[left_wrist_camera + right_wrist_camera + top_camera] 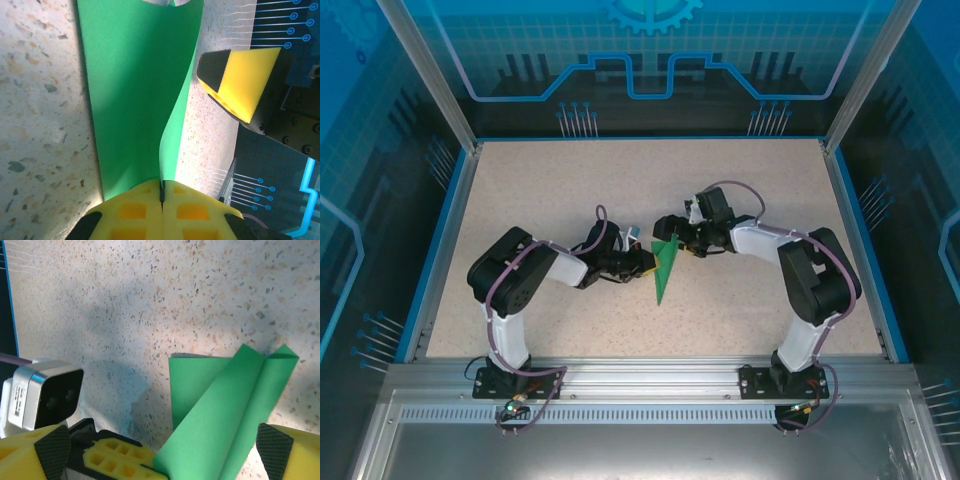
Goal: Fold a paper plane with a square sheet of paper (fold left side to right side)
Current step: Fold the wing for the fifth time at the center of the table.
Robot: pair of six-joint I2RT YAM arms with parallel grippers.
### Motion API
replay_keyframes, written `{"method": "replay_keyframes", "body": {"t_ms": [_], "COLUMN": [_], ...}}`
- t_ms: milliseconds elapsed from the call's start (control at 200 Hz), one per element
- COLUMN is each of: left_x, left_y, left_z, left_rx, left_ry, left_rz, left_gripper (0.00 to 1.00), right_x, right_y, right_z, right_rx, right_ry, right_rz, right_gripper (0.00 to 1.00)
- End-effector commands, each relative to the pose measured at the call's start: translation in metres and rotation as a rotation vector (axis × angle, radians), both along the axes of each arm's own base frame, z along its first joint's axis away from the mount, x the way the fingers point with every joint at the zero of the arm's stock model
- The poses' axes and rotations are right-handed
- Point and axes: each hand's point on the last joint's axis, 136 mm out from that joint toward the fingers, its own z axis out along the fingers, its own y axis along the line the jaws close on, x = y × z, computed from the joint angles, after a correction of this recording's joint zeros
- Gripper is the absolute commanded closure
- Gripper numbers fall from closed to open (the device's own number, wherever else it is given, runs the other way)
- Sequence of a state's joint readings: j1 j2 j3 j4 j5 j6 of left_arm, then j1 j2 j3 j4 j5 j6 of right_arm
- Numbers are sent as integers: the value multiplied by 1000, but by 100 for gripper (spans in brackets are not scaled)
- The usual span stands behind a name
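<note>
The green sheet of paper (664, 272) lies mid-table, folded into a narrow shape that tapers to a point toward the near edge. My left gripper (645, 262) reaches it from the left. In the left wrist view its yellow fingers (161, 194) are shut on a raised flap of the paper (135, 95), which curls up off the table. My right gripper (672, 238) hovers at the paper's far end, open, its fingertips (275, 445) standing wide apart on either side of the creased paper (225, 405) with nothing gripped.
The speckled tabletop (540, 190) is bounded by a blue rim (440, 240) and glass walls. The left gripper's yellow fingers (117, 460) and wrist camera (45, 395) sit close beside the right gripper. One right fingertip (240, 80) shows right of the paper.
</note>
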State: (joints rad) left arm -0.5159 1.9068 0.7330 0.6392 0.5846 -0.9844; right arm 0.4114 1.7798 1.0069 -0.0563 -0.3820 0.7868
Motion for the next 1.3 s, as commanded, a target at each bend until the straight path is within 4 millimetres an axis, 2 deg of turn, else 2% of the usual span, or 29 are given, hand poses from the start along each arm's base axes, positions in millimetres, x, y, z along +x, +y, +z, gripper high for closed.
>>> {"method": "replay_keyframes", "body": {"t_ms": [0,390,815,1080,1296], "left_x": [5,5,5,7,13], "left_y": [0,0,0,3,5], "left_z": [1,-1,-1,1,-4], "left_rx": [4,6,5,33,42], "left_ry": [-22,-20,-19,-35,-30], "left_rz": [-16,-18,-18,-37,-40], "left_gripper": [100,100,100,100,100], "right_x": [1,3,5,-6,-12], "right_y": [5,13,19,13,14], "right_z": [-6,-18,-14,-36,-44], "right_rx": [1,-3,-15,-89,-124], "right_ry": [45,81,69,163,201], "right_rz": [4,17,39,39,61], "right_gripper": [1,1,1,1,1]}}
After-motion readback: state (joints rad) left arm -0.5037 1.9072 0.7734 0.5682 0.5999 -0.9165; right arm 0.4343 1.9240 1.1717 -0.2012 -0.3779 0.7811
